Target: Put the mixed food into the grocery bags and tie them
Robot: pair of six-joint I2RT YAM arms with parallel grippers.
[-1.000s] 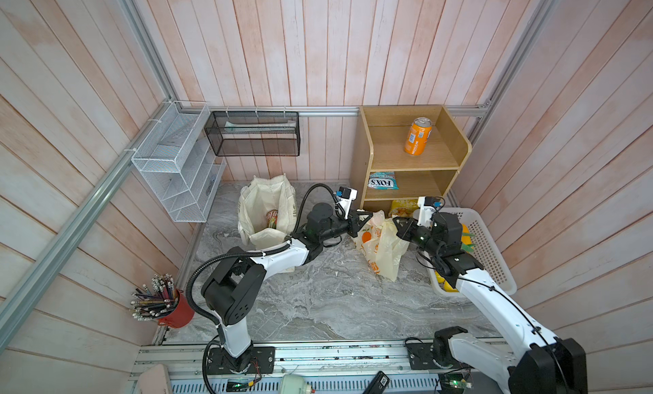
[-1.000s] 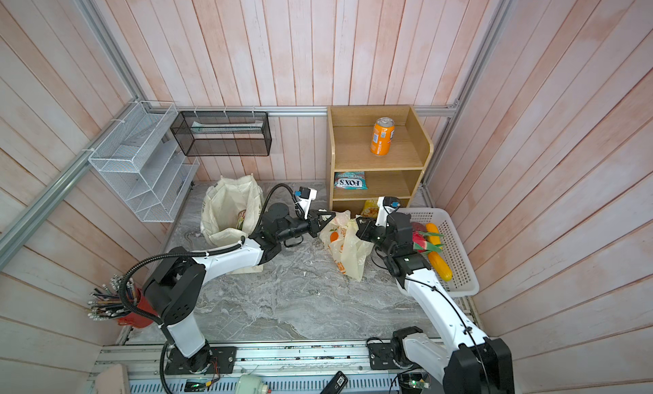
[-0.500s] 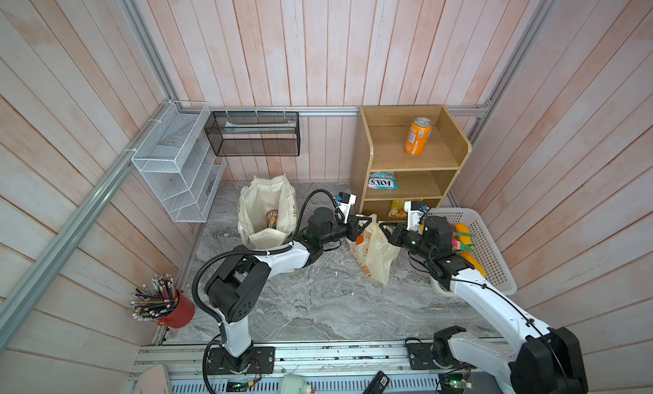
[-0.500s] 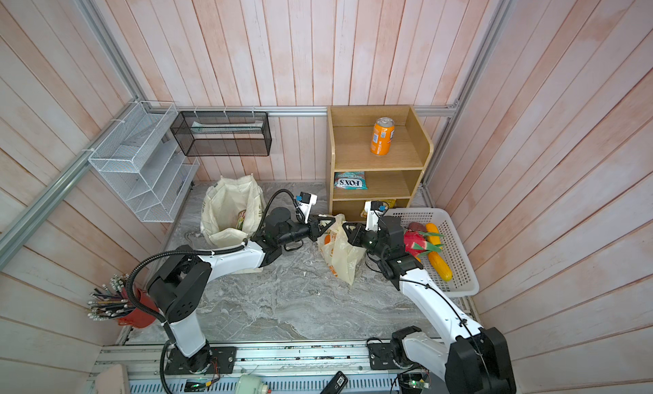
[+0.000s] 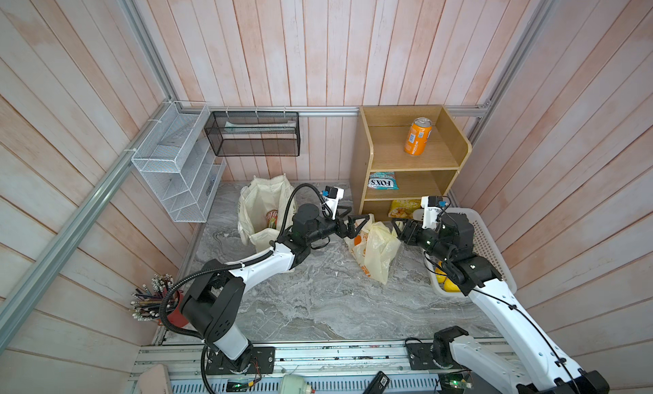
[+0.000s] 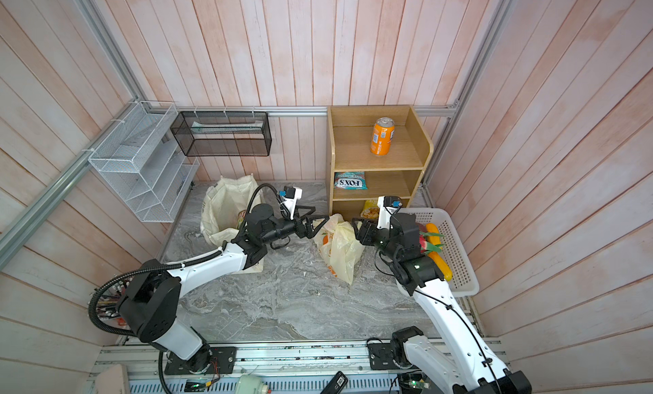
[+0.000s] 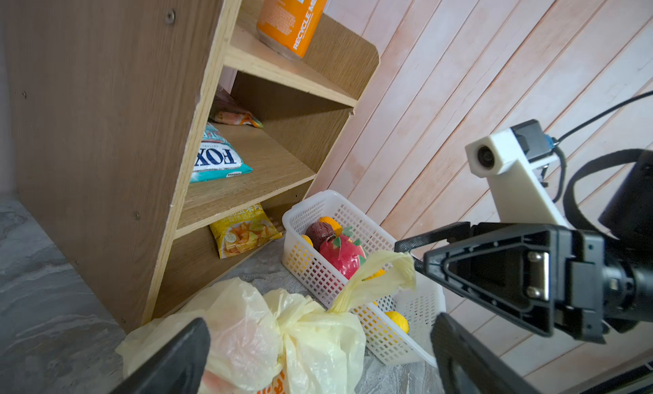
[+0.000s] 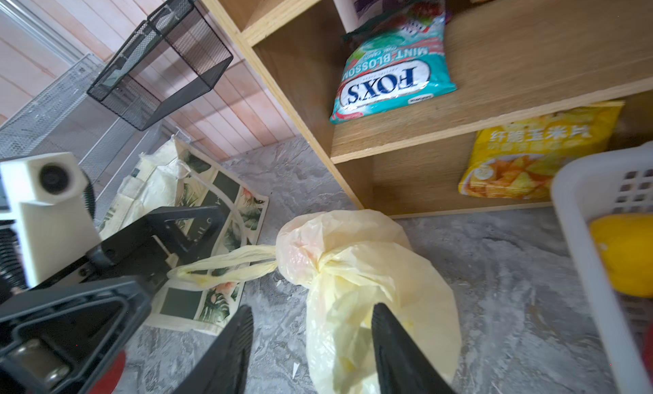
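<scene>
The cream plastic bag (image 5: 374,251) (image 6: 339,251) lies on the marble table with its handles knotted. My left gripper (image 5: 364,224) (image 7: 318,328) is open wide just left of the knot (image 7: 282,325). One handle tail (image 8: 219,268) rests against it, ungripped. My right gripper (image 5: 399,229) (image 8: 312,307) is open at the bag's right side, one finger (image 8: 392,339) against the plastic. The canvas tote (image 5: 261,205) (image 8: 169,176) stands left, a red container (image 5: 272,219) inside. Toy fruits (image 6: 440,265) (image 7: 342,254) lie in the white basket (image 5: 491,240).
A wooden shelf (image 5: 360,169) stands right behind the bag, holding an orange can (image 5: 418,136), a teal FOX'S packet (image 5: 383,181) and a yellow chips packet (image 5: 404,208). Wire racks (image 5: 176,162) hang on the left wall. A red pencil cup (image 5: 169,304) sits front left.
Both grippers were shut on the plastic bag's handles and have opened, letting them go. The bag is still on the table between them.
</scene>
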